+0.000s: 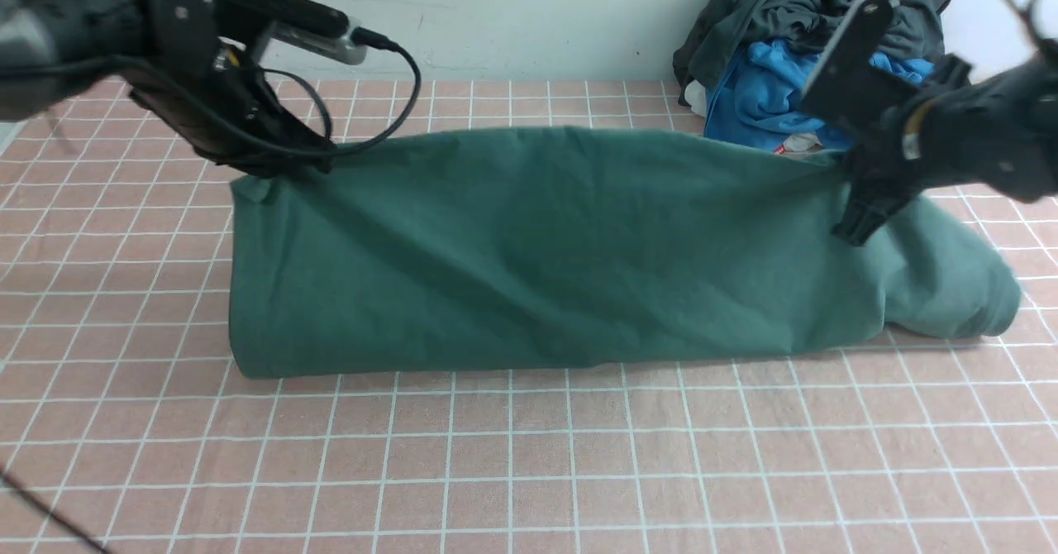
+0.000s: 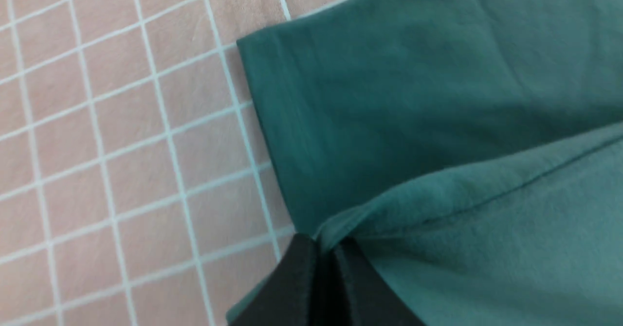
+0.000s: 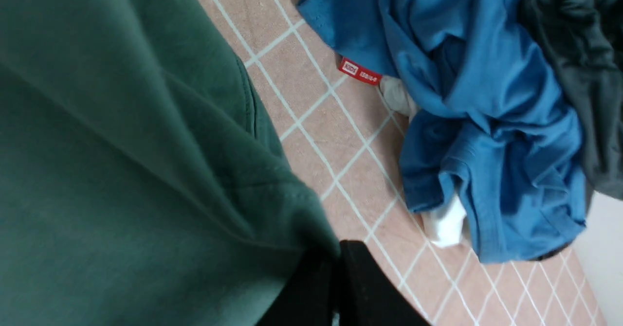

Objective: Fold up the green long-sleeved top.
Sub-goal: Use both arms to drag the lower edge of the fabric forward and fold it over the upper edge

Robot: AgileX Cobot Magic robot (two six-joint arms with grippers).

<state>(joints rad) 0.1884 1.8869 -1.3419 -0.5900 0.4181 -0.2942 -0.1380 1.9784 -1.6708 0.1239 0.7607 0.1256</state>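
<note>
The green long-sleeved top (image 1: 545, 248) hangs as a wide sheet between my two grippers, its lower fold resting on the pink checked cloth. My left gripper (image 1: 277, 165) is shut on its upper left corner; in the left wrist view the black fingers (image 2: 311, 282) pinch the green fabric (image 2: 438, 121). My right gripper (image 1: 851, 182) is shut on its upper right edge; in the right wrist view the black fingers (image 3: 340, 287) clamp the green cloth (image 3: 121, 170). A sleeve end (image 1: 959, 289) bulges out at the lower right. Logo and neck label are hidden.
A pile of a bright blue garment (image 1: 760, 99) and a dark grey-black garment (image 1: 793, 0) lies at the back right, just behind my right gripper. It shows in the right wrist view (image 3: 477, 121) with a red tag (image 3: 359, 72). A white wall runs behind.
</note>
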